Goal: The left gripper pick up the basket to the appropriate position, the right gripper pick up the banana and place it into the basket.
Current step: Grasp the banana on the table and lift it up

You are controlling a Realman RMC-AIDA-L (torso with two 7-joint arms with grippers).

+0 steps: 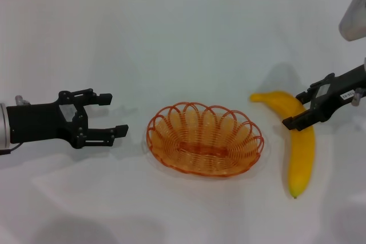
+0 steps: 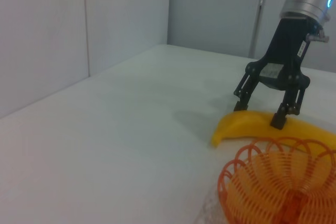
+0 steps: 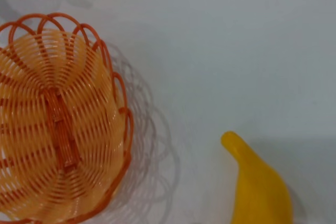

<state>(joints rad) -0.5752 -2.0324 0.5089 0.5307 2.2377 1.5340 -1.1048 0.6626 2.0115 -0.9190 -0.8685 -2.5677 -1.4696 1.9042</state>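
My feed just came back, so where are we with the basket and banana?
Nothing is finished yet. The basket sits empty on the table, with the left gripper open beside it, not touching. In hand: the right gripper, open, straddles the banana, which lies on the table. Left to do: grasp the banana, lift it and put it into the basket.

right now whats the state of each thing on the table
basket: upright on the table, nothing in it, not gripped
banana: lying flat beside the basket, not lifted
left gripper: open, short of the basket
right gripper: open, straddling the banana
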